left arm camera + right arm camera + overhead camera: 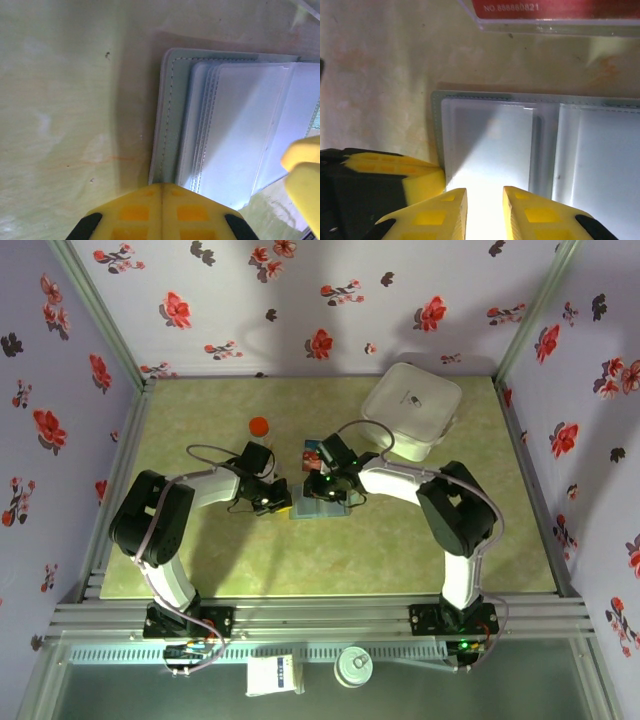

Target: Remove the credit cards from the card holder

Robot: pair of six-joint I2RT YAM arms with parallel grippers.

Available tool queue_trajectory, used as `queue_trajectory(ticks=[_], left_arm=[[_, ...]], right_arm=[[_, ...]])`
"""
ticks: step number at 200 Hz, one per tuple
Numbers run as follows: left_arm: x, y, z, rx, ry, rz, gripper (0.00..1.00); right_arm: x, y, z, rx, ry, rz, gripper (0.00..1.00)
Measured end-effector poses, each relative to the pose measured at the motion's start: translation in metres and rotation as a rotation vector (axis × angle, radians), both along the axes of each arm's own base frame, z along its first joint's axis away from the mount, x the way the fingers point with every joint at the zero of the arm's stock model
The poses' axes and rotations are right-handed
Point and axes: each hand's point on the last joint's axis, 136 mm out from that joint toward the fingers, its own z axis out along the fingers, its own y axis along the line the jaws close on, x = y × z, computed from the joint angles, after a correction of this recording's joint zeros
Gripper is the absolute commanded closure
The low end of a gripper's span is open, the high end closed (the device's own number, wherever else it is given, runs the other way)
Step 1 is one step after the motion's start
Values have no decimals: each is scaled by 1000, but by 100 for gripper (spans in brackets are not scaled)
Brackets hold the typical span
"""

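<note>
Card holder [169, 115] is lying open mid-table: grey-blue stitched cover, stacked clear sleeves glaring white. Left gripper [162, 194] is sitting fully closed at its edge. Right gripper [484, 194] is hovering over a sleeve, jaws narrowly parted, gripping nothing.

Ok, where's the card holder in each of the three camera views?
Top external: the card holder lies at picture centre on the green table.
Left wrist: the card holder fills the right half, lying open with its sleeves up.
Right wrist: the card holder runs from lower centre to the right edge.
Shared landmark: the green table under it.
</note>
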Motion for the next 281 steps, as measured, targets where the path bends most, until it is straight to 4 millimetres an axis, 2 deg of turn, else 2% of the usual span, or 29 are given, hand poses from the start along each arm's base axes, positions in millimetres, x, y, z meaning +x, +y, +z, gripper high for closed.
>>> queue_trajectory(ticks=[26, 55, 109, 178, 234, 281], left_arm=[[0, 0, 0, 1, 1, 0, 100], [0, 1, 0, 5, 1, 1, 100], [0, 1, -1, 9, -2, -1, 100], [0, 4, 1, 27, -1, 6, 100], [8, 0, 32, -28, -71, 31, 88], [18, -15, 45, -123, -84, 59, 84]], right_arm=[[-3, 0, -10, -9, 24, 6, 74], [-2, -1, -10, -19, 23, 3, 74], [-2, -16, -17, -104, 14, -10, 74], [-3, -17, -16, -112, 17, -4, 76], [-3, -17, -17, -114, 15, 1, 78], [-2, -19, -17, -115, 17, -4, 80]])
